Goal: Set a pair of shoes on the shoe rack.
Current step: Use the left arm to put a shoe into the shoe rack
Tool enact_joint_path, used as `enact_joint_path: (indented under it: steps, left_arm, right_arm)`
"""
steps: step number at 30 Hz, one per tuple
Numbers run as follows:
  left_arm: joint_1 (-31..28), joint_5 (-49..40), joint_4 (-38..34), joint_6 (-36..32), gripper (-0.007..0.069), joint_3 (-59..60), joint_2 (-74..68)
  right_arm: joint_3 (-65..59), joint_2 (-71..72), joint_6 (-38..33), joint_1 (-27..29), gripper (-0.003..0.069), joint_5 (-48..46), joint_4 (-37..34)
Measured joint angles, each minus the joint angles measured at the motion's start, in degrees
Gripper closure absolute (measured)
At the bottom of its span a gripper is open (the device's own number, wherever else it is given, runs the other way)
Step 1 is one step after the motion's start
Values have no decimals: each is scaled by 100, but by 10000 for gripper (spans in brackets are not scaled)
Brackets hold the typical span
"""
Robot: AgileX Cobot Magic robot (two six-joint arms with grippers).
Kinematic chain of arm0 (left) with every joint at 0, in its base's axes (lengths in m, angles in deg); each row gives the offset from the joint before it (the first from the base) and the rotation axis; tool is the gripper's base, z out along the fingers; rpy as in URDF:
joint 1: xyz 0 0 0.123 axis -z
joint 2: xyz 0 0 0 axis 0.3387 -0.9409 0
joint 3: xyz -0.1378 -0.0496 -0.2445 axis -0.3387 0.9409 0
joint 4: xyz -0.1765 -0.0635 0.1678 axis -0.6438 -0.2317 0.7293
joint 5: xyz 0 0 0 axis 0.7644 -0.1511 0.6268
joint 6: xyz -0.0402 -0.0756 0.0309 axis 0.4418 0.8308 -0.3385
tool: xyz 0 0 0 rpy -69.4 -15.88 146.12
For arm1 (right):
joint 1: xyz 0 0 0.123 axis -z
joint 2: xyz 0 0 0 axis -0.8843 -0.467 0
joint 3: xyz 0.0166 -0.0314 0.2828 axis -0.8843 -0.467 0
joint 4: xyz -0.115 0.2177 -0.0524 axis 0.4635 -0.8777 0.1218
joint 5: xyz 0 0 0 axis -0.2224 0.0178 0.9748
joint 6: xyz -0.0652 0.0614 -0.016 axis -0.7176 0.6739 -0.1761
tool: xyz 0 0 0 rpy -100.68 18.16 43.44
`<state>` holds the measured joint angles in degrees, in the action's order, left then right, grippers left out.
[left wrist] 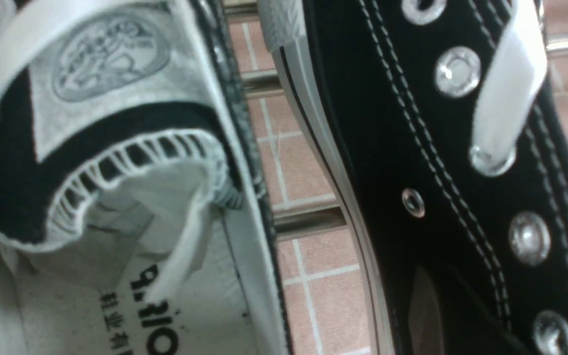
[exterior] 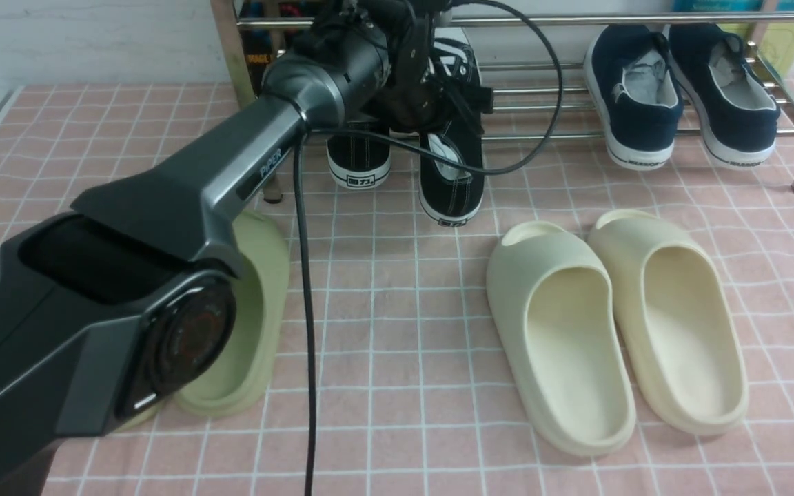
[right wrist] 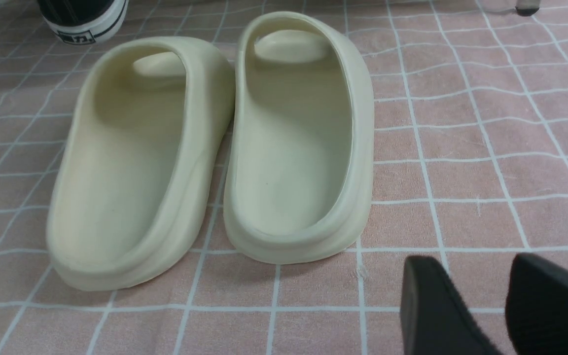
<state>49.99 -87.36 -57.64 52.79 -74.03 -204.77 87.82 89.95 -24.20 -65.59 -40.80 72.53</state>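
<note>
My left gripper is at the black sneaker (exterior: 453, 180) on the right, at the rack; fingertips mostly hidden, one dark finger shows against the canvas, can't tell if it's clamped or just touching. Other black sneaker (exterior: 359, 157) sits beside it, a gap between them, over the tubes of the shoe rack (exterior: 540, 136). My right gripper (right wrist: 481, 286) is open, nothing in it, over the floor near the cream slides (right wrist: 294, 148).

Risks: the right-hand sneaker reaches further out toward me than its mate, so if I let go with its weight past the front tube, it may tip off. Pushing in at a slant could knock the mate askew. Laces or the loose cable (exterior: 552, 103) might snag as I back out. Judging it as final placing, likely needs seating deeper before release
</note>
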Motion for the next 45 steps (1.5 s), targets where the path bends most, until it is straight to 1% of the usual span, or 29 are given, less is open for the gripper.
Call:
enact_joint_path:
  steps: [10, 15, 21, 25, 28, 30, 32, 34, 35, 36, 38, 39, 40, 41, 43, 44, 45]
  left_arm:
    - [11, 61, 161, 0, 553, 0, 0]
    - [11, 93, 178, 0, 507, -6, 5]
    - [26, 93, 251, 0, 382, -29, 50]
    - [58, -51, 251, -5, 316, -29, 226]
    - [72, -132, 234, -11, 292, -29, 439]
    - [99, -366, 234, -167, 284, -29, 821]
    - [169, -718, 234, -429, 292, -29, 1194]
    - [265, -1158, 234, -790, 317, -60, 1478]
    - [279, -1211, 234, -790, 321, -68, 1504]
    - [395, -1719, 213, -1106, 368, -101, 1663]
    - [474, -2096, 158, -1235, 405, -117, 1679]
    - [574, -2473, 18, -1400, 452, -124, 1622]
    - [634, -2637, -95, -1505, 487, -124, 1527]
    - [680, -2702, -193, -1609, 519, -124, 1431]
    - [747, -2702, -318, -1706, 557, -118, 1265]
    - [845, -2702, -461, -1816, 600, -112, 995]
    - [881, -2702, -501, -1854, 611, -99, 876]
  right_arm:
    - [0, 0, 0, 0, 419, 0, 0]
    - [0, 0, 0, 0, 419, 0, 5]
    - [0, 0, 0, 0, 419, 0, 5]
    - [0, 0, 0, 0, 419, 0, 5]
    - [0, 0, 0, 0, 419, 0, 5]
    - [0, 0, 0, 0, 419, 0, 5]
    - [0, 0, 0, 0, 419, 0, 5]
    - [0, 0, 0, 0, 419, 0, 5]
    - [0, 0, 0, 0, 419, 0, 5]
    - [0, 0, 0, 0, 419, 0, 5]
    - [0, 0, 0, 0, 419, 0, 5]
    - [0, 0, 0, 0, 419, 0, 5]
    - [0, 0, 0, 0, 419, 0, 5]
    - [0, 0, 0, 0, 419, 0, 5]
    - [0, 0, 0, 0, 419, 0, 5]
    - [0, 0, 0, 0, 419, 0, 5]
    - [0, 0, 0, 0, 419, 0, 5]
